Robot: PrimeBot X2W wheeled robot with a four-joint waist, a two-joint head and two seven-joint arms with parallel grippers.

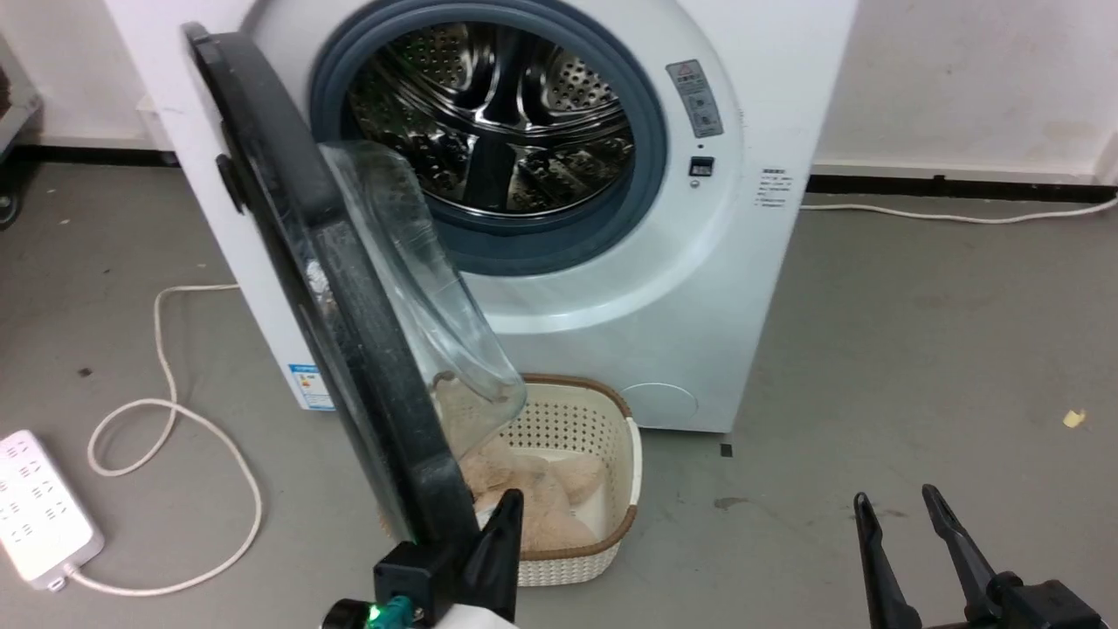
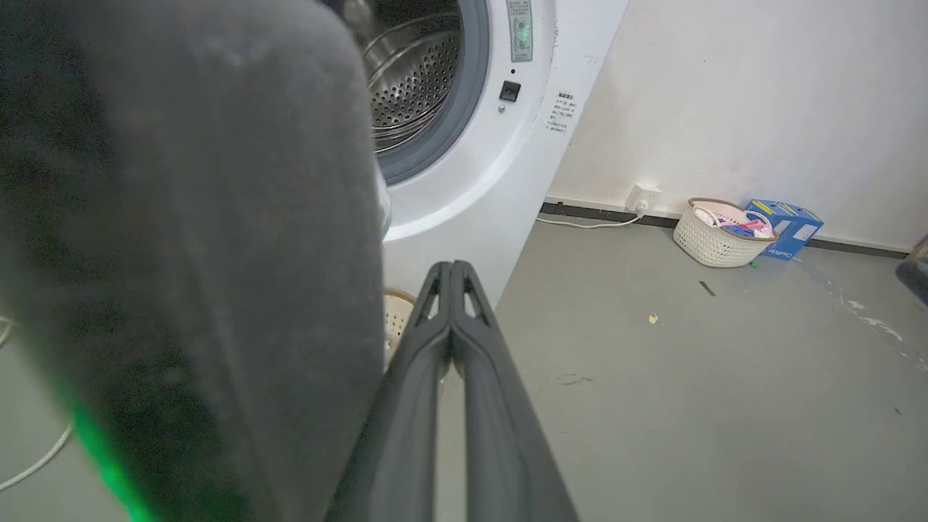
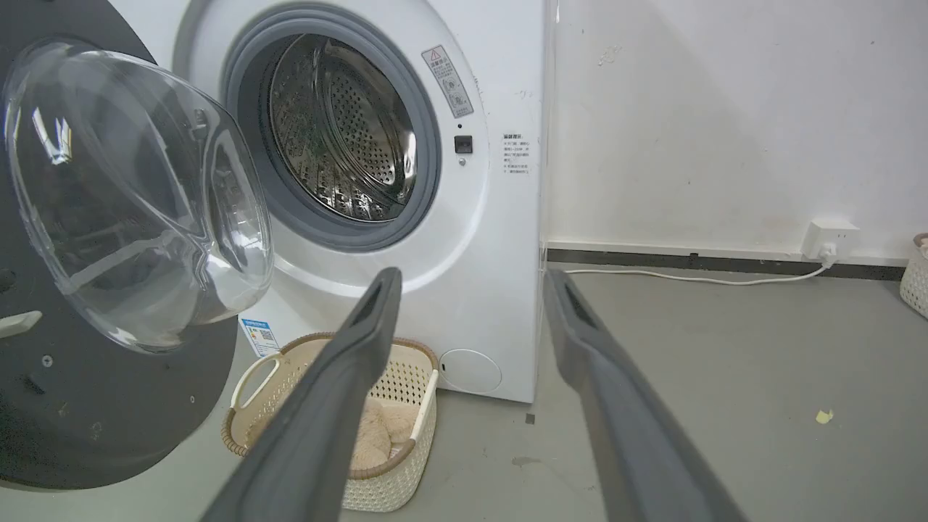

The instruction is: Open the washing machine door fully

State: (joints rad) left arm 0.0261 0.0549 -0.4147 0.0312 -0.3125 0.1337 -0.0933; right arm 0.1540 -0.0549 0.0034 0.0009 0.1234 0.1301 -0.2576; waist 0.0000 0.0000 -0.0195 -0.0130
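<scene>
The left gripper (image 2: 451,275) has its two fingers pressed together, with nothing between them. The door (image 1: 262,157) is right up against its left side. It is so close that it looks like a big dark blur in the left wrist view. I cannot tell if the fingers really touch it.

The door sticks straight out from the washing machine (image 1: 699,288), about half way open. To be open all the way, it has to swing more to the left, away from the fingers.

What could go wrong? The fingers are thin, and they sit low, by the door's bottom rim. The rim is round and smooth. If they push there, they may slide off under it, and the door will not move. It might even swing back and bump the gripper.

The glass window (image 1: 410,262) bulges out just above and ahead of the fingertips. If the gripper lifts while it pushes, it could knock the glass.

The basket (image 1: 603,437) sits on the floor just ahead of the tips, under the glass. A push that goes forward and not sideways would poke into it and shove it along.

Pushing too hard is bad too. The door could hit the end of its swing with a bang.

The right gripper (image 1: 895,495) is well off to the right of the left one. Its fingers are apart and hold nothing.
</scene>
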